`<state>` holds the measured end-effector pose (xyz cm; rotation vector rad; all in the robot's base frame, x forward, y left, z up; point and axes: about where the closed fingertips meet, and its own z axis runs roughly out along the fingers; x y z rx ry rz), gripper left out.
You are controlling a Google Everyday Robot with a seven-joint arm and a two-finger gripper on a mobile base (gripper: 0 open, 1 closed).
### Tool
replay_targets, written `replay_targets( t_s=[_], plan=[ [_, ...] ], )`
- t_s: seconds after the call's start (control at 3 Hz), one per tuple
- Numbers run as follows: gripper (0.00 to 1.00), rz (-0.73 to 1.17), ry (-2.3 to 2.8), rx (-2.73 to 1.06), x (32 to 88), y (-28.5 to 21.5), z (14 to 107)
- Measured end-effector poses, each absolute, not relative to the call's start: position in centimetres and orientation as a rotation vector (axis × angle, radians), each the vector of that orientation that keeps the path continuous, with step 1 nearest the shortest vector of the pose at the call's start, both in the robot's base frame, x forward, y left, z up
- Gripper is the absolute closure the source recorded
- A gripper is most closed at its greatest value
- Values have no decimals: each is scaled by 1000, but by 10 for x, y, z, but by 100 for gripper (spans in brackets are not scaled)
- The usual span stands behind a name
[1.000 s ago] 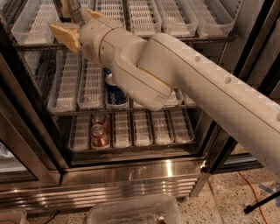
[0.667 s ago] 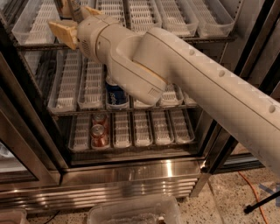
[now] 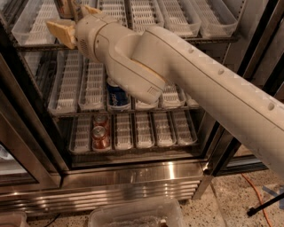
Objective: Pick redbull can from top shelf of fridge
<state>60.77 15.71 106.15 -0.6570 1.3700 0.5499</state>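
My gripper (image 3: 70, 17) reaches into the fridge (image 3: 133, 174) at the top shelf (image 3: 146, 17), near its left end. Its tan fingers (image 3: 61, 31) stand open, one low on the left and one up at the right. Between them, at the picture's top edge, stands a slim dark can-like thing (image 3: 65, 6) that is cut off; it is likely the redbull can, but I cannot read its colours. The thick pale arm crosses from the lower right and hides part of the middle shelf.
A blue Pepsi can (image 3: 117, 95) stands on the middle shelf under the arm. Two red cans (image 3: 100, 136) sit in a lane on the bottom shelf. A clear plastic bin (image 3: 133, 215) lies on the floor in front, an orange cable (image 3: 255, 189) at right.
The arm has pushed a little deeper toward the top shelf, bringing the fingers closer around the slim can. The cans on the lower shelves have not moved.
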Motion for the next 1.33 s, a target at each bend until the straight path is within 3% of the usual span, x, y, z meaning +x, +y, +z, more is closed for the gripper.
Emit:
replay_targets(
  t_s=[0.33,0.67,1.33],
  plan=[
    [35,559,1368,-669,607,164,1060],
    [53,559,1368,-669,607,164,1062],
    [100,560,1368,-670,607,164,1062]
  ],
)
